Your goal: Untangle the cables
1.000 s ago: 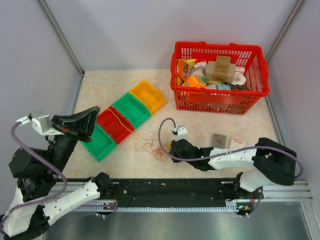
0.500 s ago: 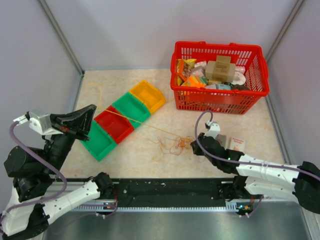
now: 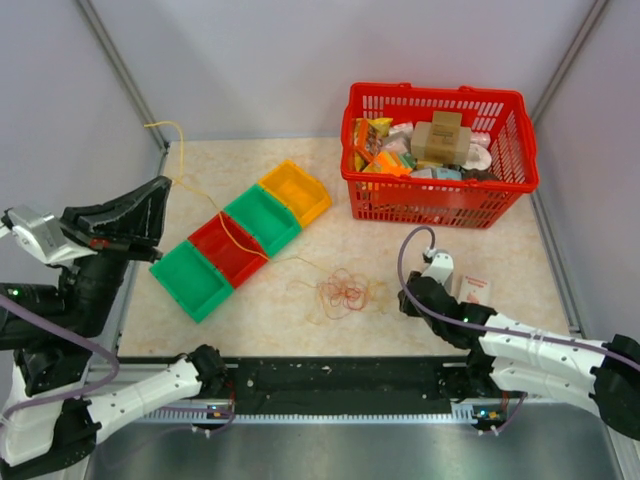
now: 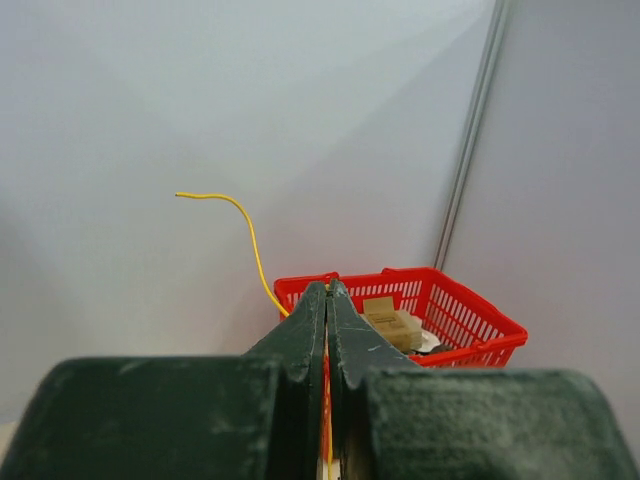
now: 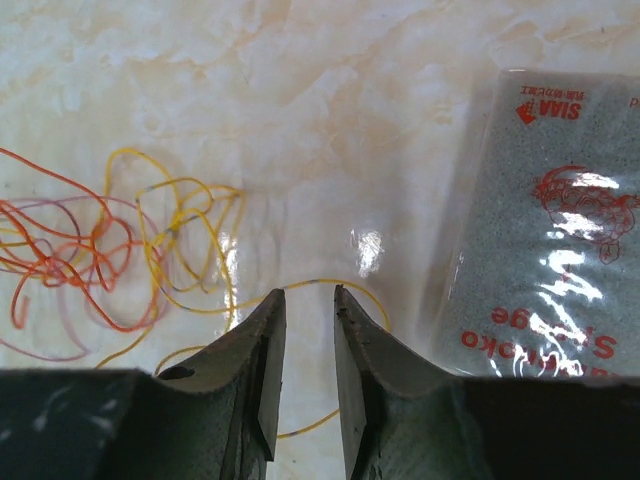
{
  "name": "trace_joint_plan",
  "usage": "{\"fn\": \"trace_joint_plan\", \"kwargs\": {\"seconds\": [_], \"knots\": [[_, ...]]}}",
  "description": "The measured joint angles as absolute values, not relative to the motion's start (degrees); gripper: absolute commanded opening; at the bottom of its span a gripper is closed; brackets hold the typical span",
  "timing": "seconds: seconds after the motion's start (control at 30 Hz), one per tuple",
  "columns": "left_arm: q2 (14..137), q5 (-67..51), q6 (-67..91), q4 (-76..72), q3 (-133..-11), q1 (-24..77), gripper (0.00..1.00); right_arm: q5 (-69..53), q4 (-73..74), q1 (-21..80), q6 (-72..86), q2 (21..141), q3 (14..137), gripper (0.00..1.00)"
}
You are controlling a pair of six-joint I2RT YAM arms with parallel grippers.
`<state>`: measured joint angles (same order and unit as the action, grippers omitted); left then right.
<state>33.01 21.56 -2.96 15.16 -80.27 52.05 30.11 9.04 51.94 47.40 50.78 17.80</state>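
The cables (image 3: pixel 343 292) lie as a small loose tangle of orange, reddish and yellow loops on the table in front of the bins. One yellow wire (image 3: pixel 232 238) runs from the tangle across the red bin up to my left gripper (image 3: pixel 160 190), which is raised at the left and shut on it. In the left wrist view the wire's free end (image 4: pixel 250 235) curls above the closed gripper (image 4: pixel 327 288). My right gripper (image 5: pixel 308 292) is open and low over the table just right of the tangle (image 5: pixel 100 250). A yellow loop (image 5: pixel 350 285) lies just beyond its tips.
A slanted row of green (image 3: pixel 195 283), red (image 3: pixel 228 248), green (image 3: pixel 262 218) and orange (image 3: pixel 295 192) bins lies left of centre. A full red basket (image 3: pixel 437 150) stands at the back right. A sponge packet (image 3: pixel 472 290) lies beside my right gripper.
My left gripper rose and moved left, drawing the yellow wire out. My right gripper pulled the tangle to the right, then let it go; the tangle now lies slack.
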Motion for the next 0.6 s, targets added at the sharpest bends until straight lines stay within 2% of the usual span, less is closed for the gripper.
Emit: {"fn": "trace_joint_plan", "kwargs": {"seconds": [0.1,0.2,0.3,0.43,0.6], "knots": [[34.0,20.4,-2.9,14.4,-80.3,52.1,0.00,29.6,9.4,51.9,46.4,51.4,17.8,0.37],[35.6,20.2,-3.0,14.3,-80.3,52.1,0.00,28.1,9.3,51.9,44.5,51.4,17.8,0.60],[36.9,20.2,-3.2,14.6,-80.2,52.0,0.00,20.8,6.4,51.8,38.8,51.3,17.8,0.73],[37.0,20.2,-3.2,14.5,-80.3,52.0,0.00,9.1,0.2,52.1,31.2,53.7,19.7,0.75],[37.3,20.0,-3.2,14.1,-81.5,52.0,0.00,9.2,-0.8,55.1,26.5,66.8,32.0,0.75]]}}
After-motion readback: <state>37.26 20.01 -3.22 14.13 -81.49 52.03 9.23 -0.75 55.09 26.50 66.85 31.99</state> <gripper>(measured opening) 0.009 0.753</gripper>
